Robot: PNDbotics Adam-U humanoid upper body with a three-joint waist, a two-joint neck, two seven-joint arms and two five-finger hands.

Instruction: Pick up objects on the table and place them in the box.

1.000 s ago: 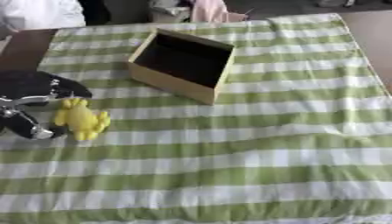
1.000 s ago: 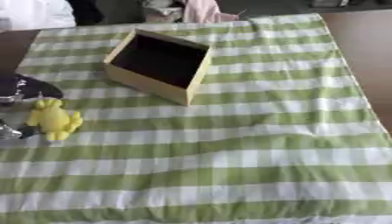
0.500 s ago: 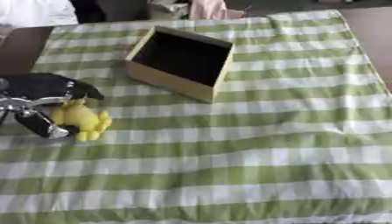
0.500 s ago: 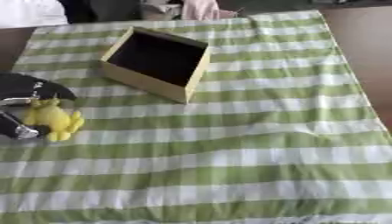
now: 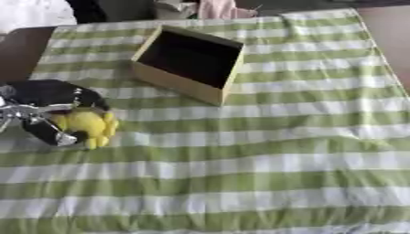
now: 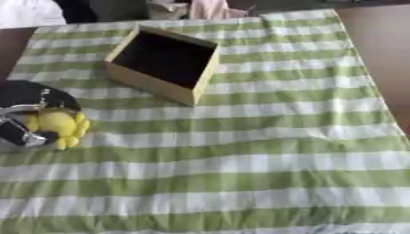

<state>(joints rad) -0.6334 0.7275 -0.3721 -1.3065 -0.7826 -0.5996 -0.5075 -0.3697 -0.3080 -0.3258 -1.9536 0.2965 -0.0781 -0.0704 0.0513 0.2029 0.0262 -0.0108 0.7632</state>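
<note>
A yellow soft toy (image 5: 86, 127) sits at the left edge of the green-and-white checked cloth, with my left hand (image 5: 44, 103) curled round it: dark fingers lie over its top and the thumb (image 5: 45, 133) under its near side. The toy rests on the cloth. An open tan box (image 5: 189, 63) with a dark inside stands at the upper middle of the table, up and to the right of the toy. My right hand shows in neither view.
The checked cloth (image 5: 264, 155) covers most of the table, with brown tabletop (image 6: 384, 41) bare at the right and far left. A pink item (image 5: 214, 7) and a white garment lie beyond the far edge.
My left hand has closed more over the yellow toy. The view has shifted slightly.
</note>
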